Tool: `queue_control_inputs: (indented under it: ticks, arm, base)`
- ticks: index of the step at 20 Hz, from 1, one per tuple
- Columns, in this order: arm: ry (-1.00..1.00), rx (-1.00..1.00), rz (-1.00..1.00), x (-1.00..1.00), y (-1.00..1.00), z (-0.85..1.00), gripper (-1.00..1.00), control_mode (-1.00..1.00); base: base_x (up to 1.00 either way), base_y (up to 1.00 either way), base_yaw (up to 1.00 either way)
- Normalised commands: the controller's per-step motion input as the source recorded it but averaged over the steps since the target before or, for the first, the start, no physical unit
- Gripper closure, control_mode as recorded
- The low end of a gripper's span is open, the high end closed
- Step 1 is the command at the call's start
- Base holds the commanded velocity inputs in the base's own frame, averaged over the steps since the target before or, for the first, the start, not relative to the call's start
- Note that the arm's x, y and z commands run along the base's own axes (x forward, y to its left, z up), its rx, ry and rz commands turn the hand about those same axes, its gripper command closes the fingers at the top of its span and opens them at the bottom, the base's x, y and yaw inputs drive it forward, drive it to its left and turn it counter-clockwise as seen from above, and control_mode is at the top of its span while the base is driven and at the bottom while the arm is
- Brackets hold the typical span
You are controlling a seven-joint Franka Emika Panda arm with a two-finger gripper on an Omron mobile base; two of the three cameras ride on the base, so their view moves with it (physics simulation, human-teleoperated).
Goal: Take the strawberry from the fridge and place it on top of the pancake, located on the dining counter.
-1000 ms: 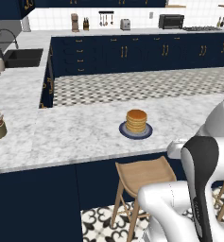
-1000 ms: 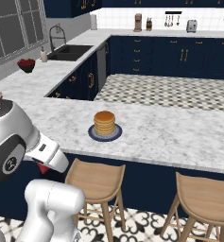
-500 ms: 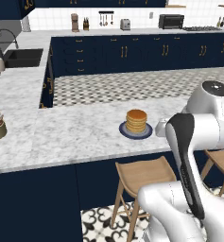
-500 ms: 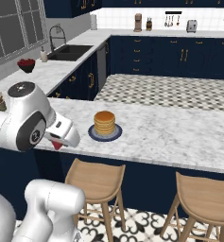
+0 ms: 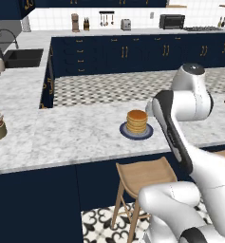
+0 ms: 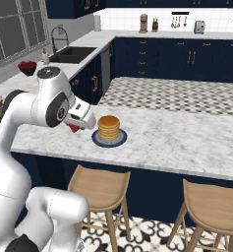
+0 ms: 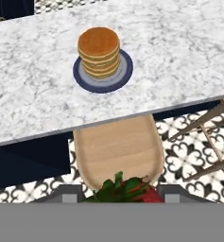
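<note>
Left base view: the pancake (image 5: pixel 136 121) sits as a short golden stack on its dark blue plate (image 5: pixel 125 131), roughly mid-depth on the marble bench (image 5: pixel 61 137) (the dining counter). The white arm rises from the lower right and bends over the bench edge just right of the plate, with the hand hidden behind its own links.

Right base view: the gripper (image 6: pixel 77 127) hangs just left of the pancake (image 6: pixel 108 127), at about the height of the stack's top, with a small red shape at its tip that I take to be the strawberry (image 6: pixel 75 128). The forearm comes in from the left with the elbow raised and the wrist angled down toward the plate (image 6: pixel 119 141). A wooden stool (image 6: pixel 101 186) stands below the bench edge.

Hand view: the strawberry (image 7: pixel 132 191) shows red with green leaves between the two dark finger tips, so the jaws are clamped on it. The pancake (image 7: pixel 99 49) lies ahead along the line of the jaws, beyond the bench edge (image 7: pixel 28 111), while the stool seat (image 7: pixel 117 149) is directly under the hand. Judging by this, the move should carry the fruit forward over the bench until it is above the stack.
</note>
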Motion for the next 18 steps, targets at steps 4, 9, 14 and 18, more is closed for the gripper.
queue_control_inputs:
  ticks: [4, 9, 14, 18]
  arm:
    - [0.08, 0.01, 0.0, 1.0, 0.0, 0.02, 1.0, -1.0]
    - [0.0, -0.01, 0.0, 1.0, -0.02, -0.27, 1.0, -1.0]
    - [0.03, 0.04, 0.0, 1.0, -0.25, -0.31, 1.0, -1.0]
    - [0.01, 0.05, 0.0, 1.0, -0.31, -0.41, 1.0, -1.0]
  base:
    - [0.0, 0.0, 0.0]
    - [0.0, 0.0, 0.0]
    - [0.0, 0.0, 0.0]
    - [0.0, 0.0, 0.0]
